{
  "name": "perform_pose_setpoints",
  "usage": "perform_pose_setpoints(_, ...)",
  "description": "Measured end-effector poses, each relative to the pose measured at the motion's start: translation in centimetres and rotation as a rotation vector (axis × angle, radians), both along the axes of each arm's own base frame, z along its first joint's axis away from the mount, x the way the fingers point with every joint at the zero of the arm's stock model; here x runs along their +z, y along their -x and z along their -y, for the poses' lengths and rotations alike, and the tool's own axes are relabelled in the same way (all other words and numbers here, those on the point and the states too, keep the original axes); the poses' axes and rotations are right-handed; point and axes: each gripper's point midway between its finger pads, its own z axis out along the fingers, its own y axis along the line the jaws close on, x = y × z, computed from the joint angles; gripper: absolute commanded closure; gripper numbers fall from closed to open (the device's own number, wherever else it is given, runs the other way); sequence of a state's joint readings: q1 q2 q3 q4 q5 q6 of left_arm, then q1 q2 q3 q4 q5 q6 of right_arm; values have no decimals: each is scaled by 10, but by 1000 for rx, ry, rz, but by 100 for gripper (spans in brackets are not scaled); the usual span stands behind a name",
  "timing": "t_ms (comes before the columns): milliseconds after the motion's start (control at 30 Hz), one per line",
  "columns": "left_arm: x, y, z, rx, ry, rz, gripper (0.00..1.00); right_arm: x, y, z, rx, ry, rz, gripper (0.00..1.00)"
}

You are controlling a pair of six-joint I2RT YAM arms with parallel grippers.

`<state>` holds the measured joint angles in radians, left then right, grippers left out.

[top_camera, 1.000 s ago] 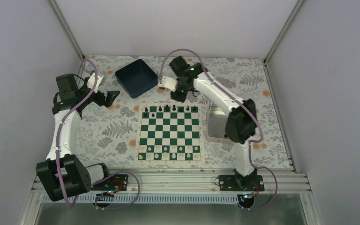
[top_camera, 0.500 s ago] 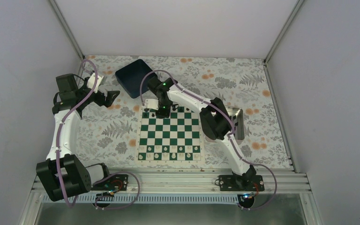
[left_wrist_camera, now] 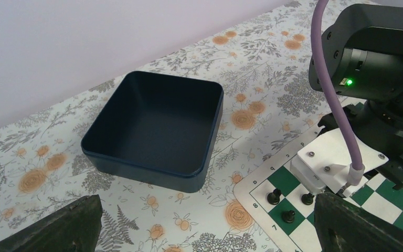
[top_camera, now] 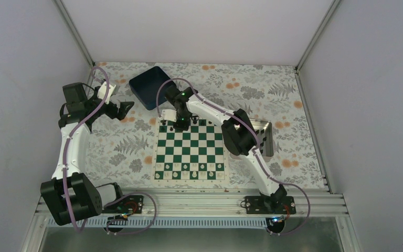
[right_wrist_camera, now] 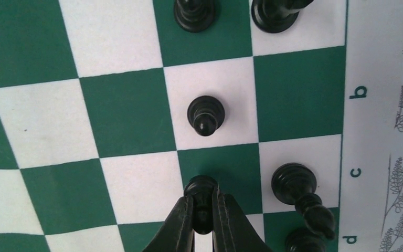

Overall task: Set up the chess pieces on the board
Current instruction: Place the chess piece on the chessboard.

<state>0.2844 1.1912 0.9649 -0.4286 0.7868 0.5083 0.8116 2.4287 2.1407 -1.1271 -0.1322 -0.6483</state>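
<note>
Right wrist view: the right gripper (right_wrist_camera: pixel 203 210) is pinching a black pawn (right_wrist_camera: pixel 201 185) between its fingertips, with the jaws drawn in narrow on the piece. It is holding the pawn over a green square in the row lettered c, one square in from the border of the board (right_wrist_camera: pixel 126 110). Whether the base is resting on the square or hanging just above it cannot be told. The pawn is sitting toward one edge of its square rather than the middle.

Neighbours are crowding in. A second pawn (right_wrist_camera: pixel 205 115) is standing on the white square next along. A taller black piece (right_wrist_camera: pixel 294 181) is standing just beside the fingers, on the border side.

Top view: the right arm is reaching over the far left corner of the board. The left gripper (top_camera: pixel 123 109) is waiting well apart near the dark blue bin (top_camera: pixel 149 86), its fingers spread wide and holding nothing.

Risks, as judged:
- If the base is not down when the jaws part, the pawn is likely to drop and topple into its neighbours.
- The opening fingers may brush the taller piece, since the gap there is small.
- The pawn may cling to one finger and tip as the gripper lifts.
- Released off-centre, it may end up straddling a line.
</note>
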Motion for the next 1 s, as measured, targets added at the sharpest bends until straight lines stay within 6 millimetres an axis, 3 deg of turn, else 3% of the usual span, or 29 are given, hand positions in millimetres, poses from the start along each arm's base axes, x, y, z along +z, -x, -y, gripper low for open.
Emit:
perform_pose_setpoints(400,0,0,0,0,0,0,0,-9,-5,0,-2,15,10,93)
perform_pose_setpoints(800,0,0,0,-1,0,1,0,-8,-7,4,-15,31,19,64)
perform_pose_setpoints(900,1,1,0,-2,0,3,0,7,-5,12,-30,25,25,58)
perform_pose_setpoints(1000,2,1,0,-3,0,5,0,48,1,34,-57,-6,56,54)
